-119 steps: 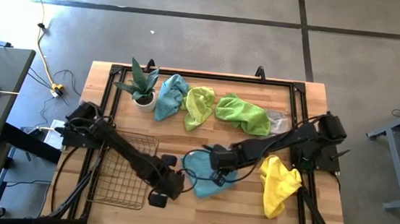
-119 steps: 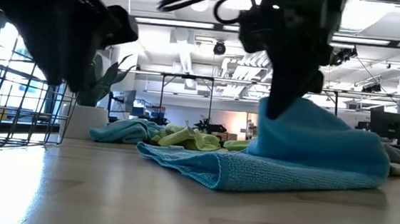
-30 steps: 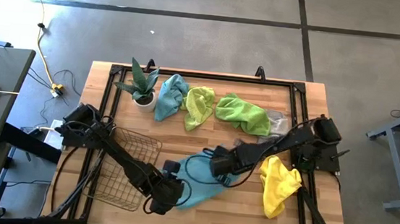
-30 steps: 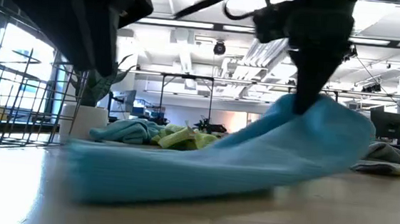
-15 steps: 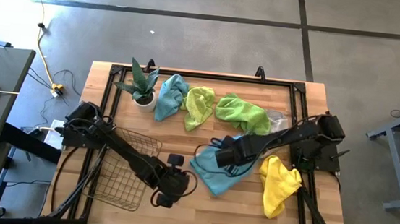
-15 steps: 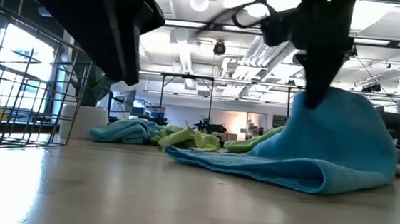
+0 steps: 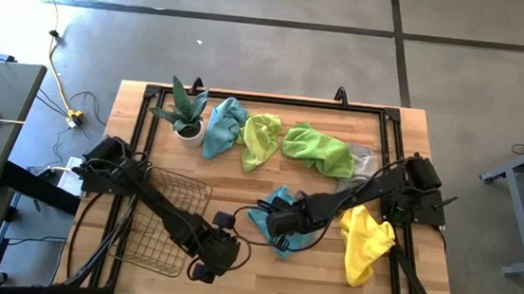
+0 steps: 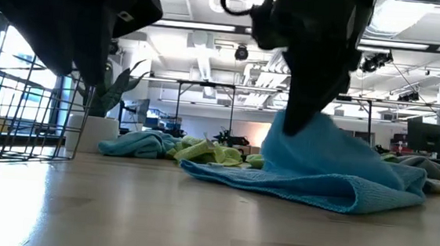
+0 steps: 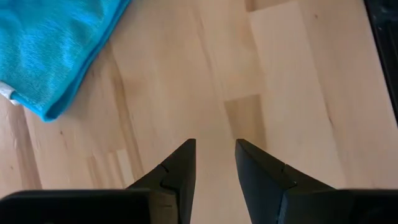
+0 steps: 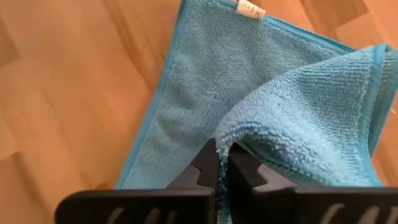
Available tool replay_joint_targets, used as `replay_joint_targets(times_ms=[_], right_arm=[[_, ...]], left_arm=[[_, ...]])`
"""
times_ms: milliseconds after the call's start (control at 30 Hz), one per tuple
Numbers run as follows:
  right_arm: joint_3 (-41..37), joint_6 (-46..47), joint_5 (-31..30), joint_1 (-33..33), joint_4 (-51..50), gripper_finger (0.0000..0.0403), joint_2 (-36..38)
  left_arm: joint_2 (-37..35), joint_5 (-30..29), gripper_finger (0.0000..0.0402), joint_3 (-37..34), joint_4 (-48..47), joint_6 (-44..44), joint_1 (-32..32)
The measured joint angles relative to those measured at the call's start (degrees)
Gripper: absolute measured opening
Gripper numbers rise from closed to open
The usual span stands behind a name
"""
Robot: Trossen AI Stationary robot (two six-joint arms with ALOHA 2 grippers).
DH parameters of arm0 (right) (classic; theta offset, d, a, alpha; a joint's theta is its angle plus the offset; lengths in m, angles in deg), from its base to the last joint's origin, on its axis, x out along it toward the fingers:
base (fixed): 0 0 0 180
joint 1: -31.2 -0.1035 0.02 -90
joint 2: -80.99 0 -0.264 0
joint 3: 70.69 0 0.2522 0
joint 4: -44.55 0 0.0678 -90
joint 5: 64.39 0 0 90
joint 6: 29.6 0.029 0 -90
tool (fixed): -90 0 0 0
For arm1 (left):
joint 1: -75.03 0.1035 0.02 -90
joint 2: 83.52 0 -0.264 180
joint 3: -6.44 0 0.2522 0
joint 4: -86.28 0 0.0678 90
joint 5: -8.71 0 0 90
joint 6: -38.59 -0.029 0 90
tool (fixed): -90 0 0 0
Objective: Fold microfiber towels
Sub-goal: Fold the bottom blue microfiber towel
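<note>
While right gripper (image 10: 222,163) fingers pinch teal towel (image 7: 285,227) fold upward, left gripper (image 9: 214,163) fingers apart, empty.

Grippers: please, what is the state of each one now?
Left gripper: open, holding nothing, over bare table.
Right gripper: shut on the blue towel, a fold pinched.

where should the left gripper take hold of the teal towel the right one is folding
Probably the free corner of the teal towel lying flat near the left gripper. Come from the bare table side, fingers low, since that edge lies thin on the wood. The right gripper pinches the folded edge.
</note>
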Motion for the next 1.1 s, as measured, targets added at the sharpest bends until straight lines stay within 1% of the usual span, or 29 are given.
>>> replay_joint_targets(times_ms=[100, 300, 467, 533, 633, 800, 900, 1000, 1100], right_arm=[[0.0, 0.1, 0.0, -0.1, 1.2, 0.0000, -1.5], [0.0, 0.1, 0.2, -0.9, 5.2, 0.0000, -1.6], [-0.1, 0.2, 1.4, -1.2, 5.2, 0.0001, -1.6], [-0.1, -1.2, 1.6, -1.2, 5.3, 0.0007, -1.6], [-0.2, -2.2, 2.1, -1.2, 5.3, 0.0036, -1.6], [-0.2, -2.6, 2.5, -1.2, 5.2, 0.0124, -1.6], [1.0, -3.6, 4.8, -1.0, 3.3, 0.0169, -1.4], [2.8, -3.9, 4.4, -0.8, -1.8, 0.0192, -0.3], [4.3, -3.2, -0.9, -1.0, -10.8, 0.0196, 0.2]], left_arm=[[0.0, -0.8, 0.0103, 0.0, 0.0, 0.7, -0.8], [0.0, -2.0, 0.0103, 0.0, -0.4, 1.5, -1.8], [0.0, -3.6, 0.0103, 0.0, -0.4, 2.0, -2.1], [0.0, -3.6, 0.0103, 0.0, -0.4, 2.0, -2.1], [0.0, -3.6, 0.0103, 0.0, -0.4, 2.1, -2.1], [0.0, -3.6, 0.0103, 0.0, -0.5, 2.0, -2.1], [0.0, -3.6, 0.0103, 0.0, -0.5, 2.0, -2.1], [0.0, -4.5, 0.0103, 0.0, -0.5, 2.0, -2.0], [0.0, -5.2, 0.0103, 0.0, -0.4, 2.0, -2.0]])
